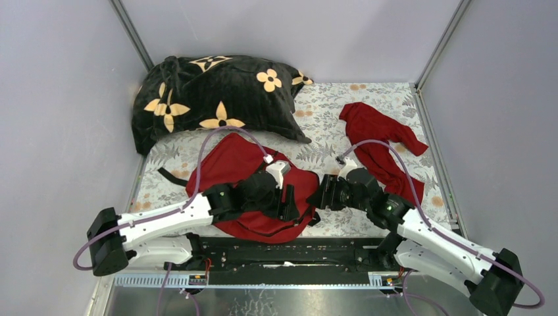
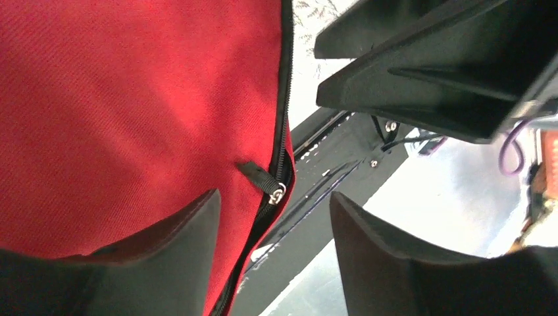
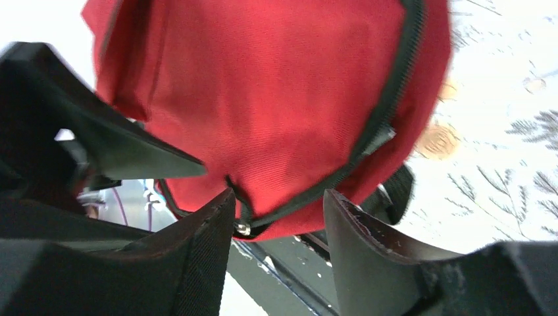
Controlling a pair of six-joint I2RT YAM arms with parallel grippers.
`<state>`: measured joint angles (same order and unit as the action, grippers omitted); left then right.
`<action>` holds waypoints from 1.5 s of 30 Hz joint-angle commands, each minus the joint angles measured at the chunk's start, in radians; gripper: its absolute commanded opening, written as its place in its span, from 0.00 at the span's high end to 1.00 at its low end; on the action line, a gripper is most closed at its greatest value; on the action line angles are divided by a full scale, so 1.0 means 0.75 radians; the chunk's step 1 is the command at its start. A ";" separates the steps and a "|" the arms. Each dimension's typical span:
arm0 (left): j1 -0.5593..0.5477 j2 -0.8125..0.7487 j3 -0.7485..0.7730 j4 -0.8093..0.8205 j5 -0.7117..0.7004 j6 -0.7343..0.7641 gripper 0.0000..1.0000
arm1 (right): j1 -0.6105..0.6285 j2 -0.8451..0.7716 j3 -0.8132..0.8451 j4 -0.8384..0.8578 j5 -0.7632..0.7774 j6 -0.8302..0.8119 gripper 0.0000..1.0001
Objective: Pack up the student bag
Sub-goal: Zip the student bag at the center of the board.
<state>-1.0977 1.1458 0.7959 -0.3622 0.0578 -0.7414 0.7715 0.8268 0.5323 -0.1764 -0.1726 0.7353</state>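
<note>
The student bag, dark red with black zipper lines, lies flat at the table's near middle. My left gripper reaches across it to its right edge and stands open. In the left wrist view the bag fills the left side, and a black zipper pull lies just ahead of the open left gripper. My right gripper faces the same edge from the right, also open. In the right wrist view the bag's lower rim and a metal zipper slider sit between the spread fingers of the right gripper, and nothing is gripped.
A black plush blanket with orange flowers is heaped at the back left. A limp red garment lies at the back right on the floral cloth. A black mounting rail runs along the near edge. Grey walls enclose the table.
</note>
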 commanded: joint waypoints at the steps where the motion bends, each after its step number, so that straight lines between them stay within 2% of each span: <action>1: 0.009 -0.175 0.032 -0.150 -0.209 -0.122 0.27 | 0.033 -0.112 -0.117 -0.101 0.288 0.155 0.42; 4: 0.010 -0.402 -0.008 -0.364 -0.408 -0.305 0.19 | 0.000 -0.153 -0.117 -0.179 0.489 0.181 0.44; 6: 0.011 -0.503 -0.030 -0.493 -0.494 -0.401 0.18 | -0.080 -0.132 -0.087 -0.191 0.518 0.156 0.48; 9: 0.010 -0.517 -0.059 -0.571 -0.515 -0.440 0.19 | -0.247 -0.035 -0.069 -0.124 0.375 0.106 0.50; 11: 0.011 -0.476 -0.074 -0.584 -0.502 -0.444 0.19 | -0.281 0.093 -0.054 -0.060 0.260 0.071 0.52; 15: 0.011 -0.391 -0.069 -0.532 -0.480 -0.406 0.20 | -0.269 0.394 0.021 0.099 0.006 0.006 0.58; 20: 0.011 -0.310 0.004 -0.430 -0.464 -0.322 0.20 | -0.086 0.544 0.153 0.298 -0.003 -0.046 0.59; 22: 0.011 -0.294 0.034 -0.455 -0.506 -0.316 0.21 | 0.001 0.600 0.243 0.289 -0.019 -0.100 0.59; 25: 0.011 -0.313 0.062 -0.484 -0.562 -0.325 0.21 | 0.043 0.721 0.376 0.164 -0.013 -0.199 0.53; 28: 0.011 -0.340 0.055 -0.479 -0.590 -0.347 0.21 | 0.045 0.811 0.447 0.045 0.176 -0.287 0.51; 32: 0.010 -0.323 0.052 -0.475 -0.595 -0.383 0.21 | 0.043 0.806 0.440 0.006 0.354 -0.330 0.40; 36: 0.011 -0.268 0.055 -0.420 -0.563 -0.371 0.21 | 0.041 0.714 0.380 0.110 0.379 -0.312 0.40; 39: 0.010 -0.173 0.096 -0.360 -0.517 -0.329 0.20 | 0.041 0.729 0.384 0.110 0.379 -0.322 0.40; 45: 0.009 0.055 0.207 -0.150 -0.435 -0.233 0.07 | 0.041 0.852 0.439 0.107 0.319 -0.322 0.42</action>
<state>-1.0966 1.1107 0.8837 -0.6476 -0.3016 -0.9768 0.8040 1.4246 0.8177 -0.1219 0.0631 0.5114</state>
